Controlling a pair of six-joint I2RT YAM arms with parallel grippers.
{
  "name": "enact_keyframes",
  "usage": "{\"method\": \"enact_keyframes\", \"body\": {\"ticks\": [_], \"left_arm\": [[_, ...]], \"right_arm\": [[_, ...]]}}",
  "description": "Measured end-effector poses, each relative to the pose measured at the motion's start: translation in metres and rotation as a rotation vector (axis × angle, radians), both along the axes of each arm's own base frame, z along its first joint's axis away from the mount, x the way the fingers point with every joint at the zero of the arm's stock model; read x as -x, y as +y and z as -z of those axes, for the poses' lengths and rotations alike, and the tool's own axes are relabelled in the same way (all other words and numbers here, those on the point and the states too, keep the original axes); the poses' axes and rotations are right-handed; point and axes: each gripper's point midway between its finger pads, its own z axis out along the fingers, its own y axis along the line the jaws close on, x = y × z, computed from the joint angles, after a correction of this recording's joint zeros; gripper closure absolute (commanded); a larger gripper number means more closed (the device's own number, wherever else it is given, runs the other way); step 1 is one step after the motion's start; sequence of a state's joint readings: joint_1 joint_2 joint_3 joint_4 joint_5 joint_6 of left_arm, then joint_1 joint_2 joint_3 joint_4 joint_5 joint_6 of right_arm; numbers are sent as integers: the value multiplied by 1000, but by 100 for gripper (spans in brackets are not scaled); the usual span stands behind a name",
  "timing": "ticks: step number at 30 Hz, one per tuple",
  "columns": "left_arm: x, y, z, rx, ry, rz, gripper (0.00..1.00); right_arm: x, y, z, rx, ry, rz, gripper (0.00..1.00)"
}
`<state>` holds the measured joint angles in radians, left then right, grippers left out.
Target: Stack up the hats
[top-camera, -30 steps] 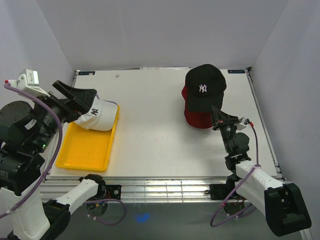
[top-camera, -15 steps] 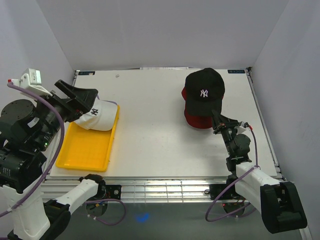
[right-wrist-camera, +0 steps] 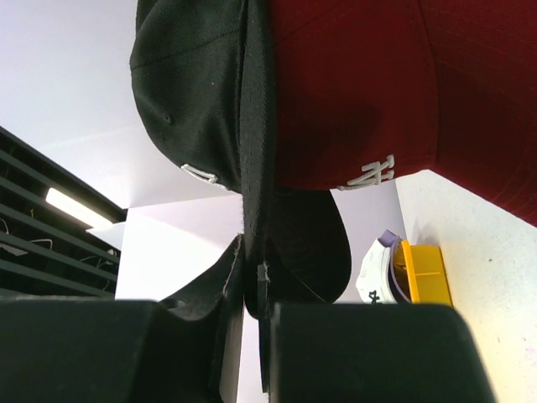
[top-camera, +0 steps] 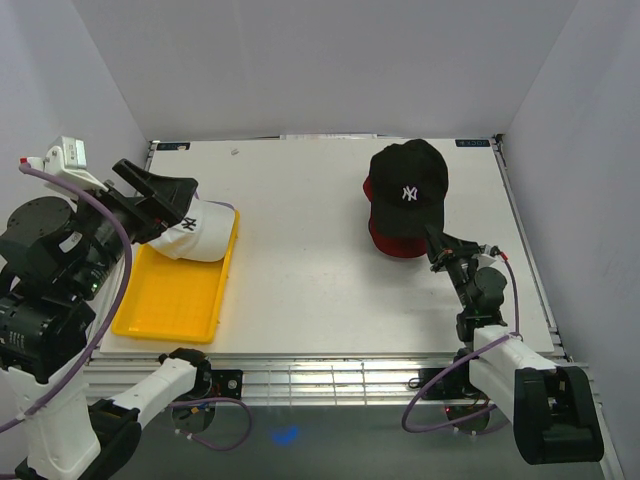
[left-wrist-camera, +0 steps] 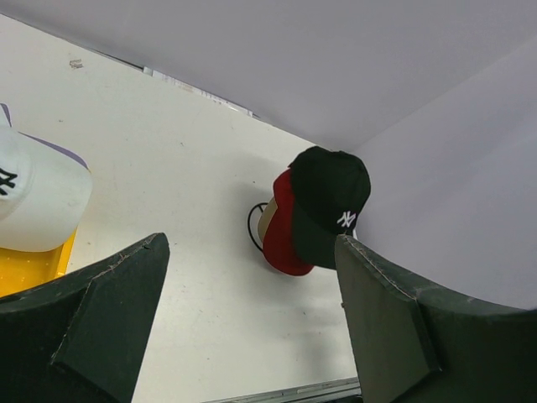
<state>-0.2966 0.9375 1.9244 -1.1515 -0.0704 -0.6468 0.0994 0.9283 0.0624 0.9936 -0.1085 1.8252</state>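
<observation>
The black hat with white NY (top-camera: pixel 408 180) lies over the red hat (top-camera: pixel 385 238) at the back right. My right gripper (top-camera: pixel 434 238) is shut on the black hat's brim; in the right wrist view (right-wrist-camera: pixel 252 277) the brim runs between the fingers, with the black hat (right-wrist-camera: pixel 193 92) beside the red one (right-wrist-camera: pixel 352 84). The white hat with black NY (top-camera: pixel 200 228) sits on the far end of the yellow tray (top-camera: pixel 170 295), with a lavender edge (right-wrist-camera: pixel 384 239) showing under it. My left gripper (top-camera: pixel 165 205) is open and empty, raised above the white hat (left-wrist-camera: pixel 38 197).
A black wire loop (left-wrist-camera: pixel 252 227) shows behind the red hat (left-wrist-camera: pixel 281 227) in the left wrist view. White walls close in the table at the back and both sides. The table's metal front rail (top-camera: pixel 320 375) runs along the near edge.
My right gripper has drawn slightly nearer and lower with the brim, and the black hat has tilted and shifted a little over the red one. The left arm has barely moved.
</observation>
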Motion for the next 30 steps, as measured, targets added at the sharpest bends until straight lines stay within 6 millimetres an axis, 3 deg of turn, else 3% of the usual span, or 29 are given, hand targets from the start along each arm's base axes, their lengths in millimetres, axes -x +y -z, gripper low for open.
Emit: {"method": "enact_keyframes", "body": {"ticks": [11, 30], "left_arm": [[-2, -1, 5, -4, 13, 0, 10], [-3, -1, 10, -8, 25, -1, 10]], "right_arm": [[0, -8, 10, 65, 15, -4, 92], [-4, -21, 57, 235, 128, -14, 92]]}}
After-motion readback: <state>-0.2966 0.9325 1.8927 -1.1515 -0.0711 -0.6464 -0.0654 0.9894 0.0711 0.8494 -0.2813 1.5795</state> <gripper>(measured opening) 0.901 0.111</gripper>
